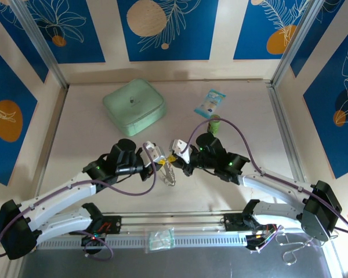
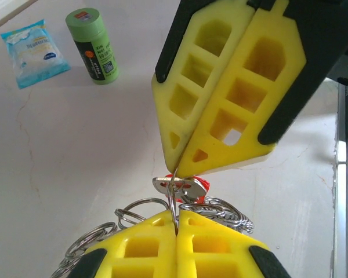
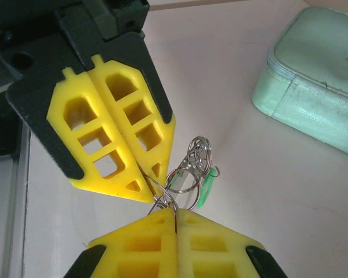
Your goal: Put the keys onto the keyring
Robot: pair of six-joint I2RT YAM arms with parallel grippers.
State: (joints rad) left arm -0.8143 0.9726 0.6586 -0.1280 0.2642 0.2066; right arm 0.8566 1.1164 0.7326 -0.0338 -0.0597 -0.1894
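Note:
Both grippers meet tip to tip above the middle of the table. My left gripper (image 1: 161, 159) (image 2: 177, 225) is shut on the thin wire of the keyring (image 1: 169, 172) (image 2: 173, 200). My right gripper (image 1: 175, 159) (image 3: 176, 215) is shut on the same hoop from the other side. In the left wrist view, the red-headed key (image 2: 190, 186) sits on the wire between the two sets of yellow fingers (image 2: 220, 116). The green-headed key (image 3: 207, 186) hangs among several small silvery rings (image 3: 198, 155) just right of the fingertips.
A mint-green square pouch (image 1: 133, 107) (image 3: 313, 87) lies at the back left. A small green upright cylinder (image 1: 215, 123) (image 2: 93, 45) and a blue-white packet (image 1: 210, 103) (image 2: 33, 52) are at the back right. A clear plastic bag (image 1: 161, 238) rests on the near rail.

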